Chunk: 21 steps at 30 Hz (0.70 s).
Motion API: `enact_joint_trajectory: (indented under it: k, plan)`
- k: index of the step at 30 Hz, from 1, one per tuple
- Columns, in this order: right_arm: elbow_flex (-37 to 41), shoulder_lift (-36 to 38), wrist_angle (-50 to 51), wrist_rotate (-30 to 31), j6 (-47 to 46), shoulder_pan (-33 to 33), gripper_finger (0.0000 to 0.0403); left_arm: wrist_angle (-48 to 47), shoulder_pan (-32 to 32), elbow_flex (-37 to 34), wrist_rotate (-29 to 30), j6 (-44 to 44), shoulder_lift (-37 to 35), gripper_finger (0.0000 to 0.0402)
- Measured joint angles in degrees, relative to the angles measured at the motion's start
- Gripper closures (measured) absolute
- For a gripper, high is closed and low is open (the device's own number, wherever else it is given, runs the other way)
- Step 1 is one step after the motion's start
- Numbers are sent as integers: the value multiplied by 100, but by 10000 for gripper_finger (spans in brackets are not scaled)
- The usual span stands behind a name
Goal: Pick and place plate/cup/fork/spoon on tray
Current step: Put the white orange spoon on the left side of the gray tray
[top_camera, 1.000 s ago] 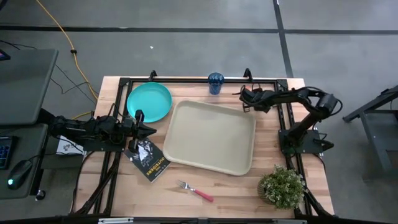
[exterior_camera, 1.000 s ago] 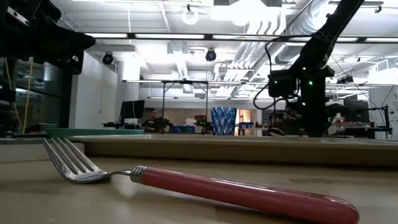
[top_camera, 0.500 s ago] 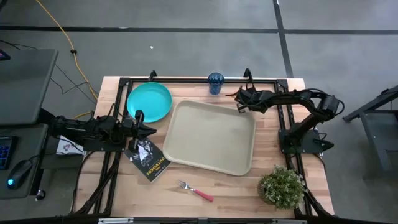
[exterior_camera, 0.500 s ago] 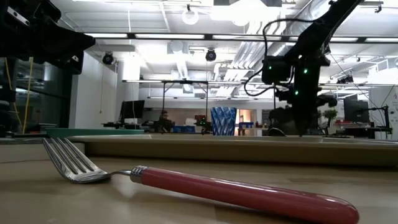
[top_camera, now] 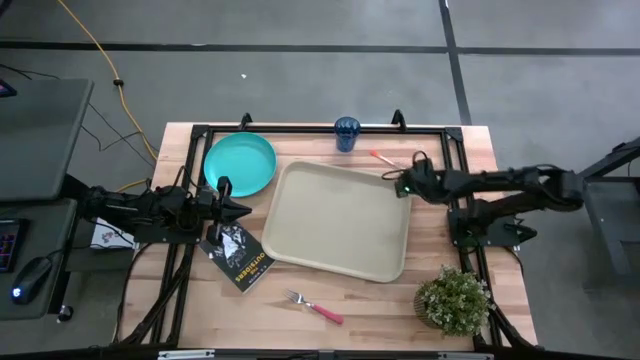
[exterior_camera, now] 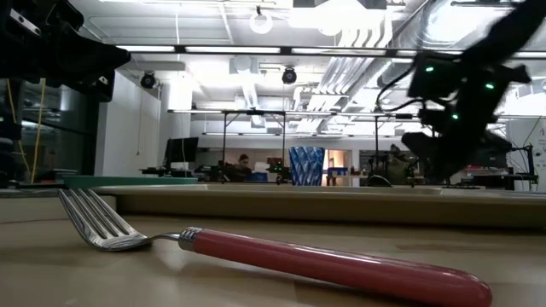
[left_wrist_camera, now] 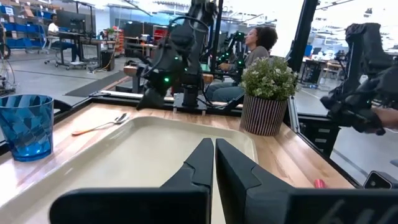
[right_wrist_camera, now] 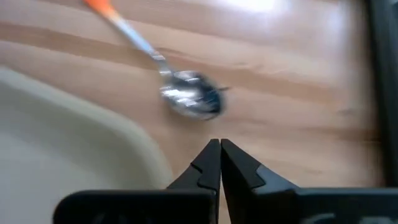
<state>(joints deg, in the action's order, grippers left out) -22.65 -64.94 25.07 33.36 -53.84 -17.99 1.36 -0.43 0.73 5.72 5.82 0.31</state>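
The turquoise plate [top_camera: 240, 165] lies at the table's far left. The blue cup [top_camera: 347, 133] stands upright at the far edge. The beige tray [top_camera: 340, 220] lies in the middle. The pink-handled fork [top_camera: 313, 306] lies near the front edge and also shows in the low view [exterior_camera: 256, 256]. The silvery spoon [top_camera: 385, 160], with an orange handle end, lies on the wood by the tray's far right corner; its bowl [right_wrist_camera: 189, 102] shows just ahead of my right gripper [right_wrist_camera: 219, 148], which is shut, empty and low by that corner [top_camera: 400, 186]. My left gripper [top_camera: 245, 210] is shut and empty between the plate and the tray.
A black booklet [top_camera: 240, 258] lies left of the tray, under my left arm. A potted plant [top_camera: 455, 300] stands at the near right corner. A black frame rail [top_camera: 300, 128] runs along the far edge. A person sits beyond the table in the left wrist view [left_wrist_camera: 258, 46].
My right gripper has moved from near the cup toward the table's near edge and up a little, ending low by the tray's far right corner, with its arm stretched out. The spoon, mostly hidden under the arm before, now shows on the wood.
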Motion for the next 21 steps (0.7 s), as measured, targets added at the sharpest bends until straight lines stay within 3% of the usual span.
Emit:
enact_joint_trajectory:
  k: [7, 14, 21]
  plan:
    - [1225, 999, -2051, -146, -84, -199, 331, 0, 2, -1, 1, 0, 0, 401]
    - [1614, 1269, -2385, -157, -900, -504, 238, -1, 1, 0, 2, 0, 0, 402]
    - [1613, 1119, -2959, -239, -747, -603, 208, -1, 0, -2, 0, 0, 0, 401]
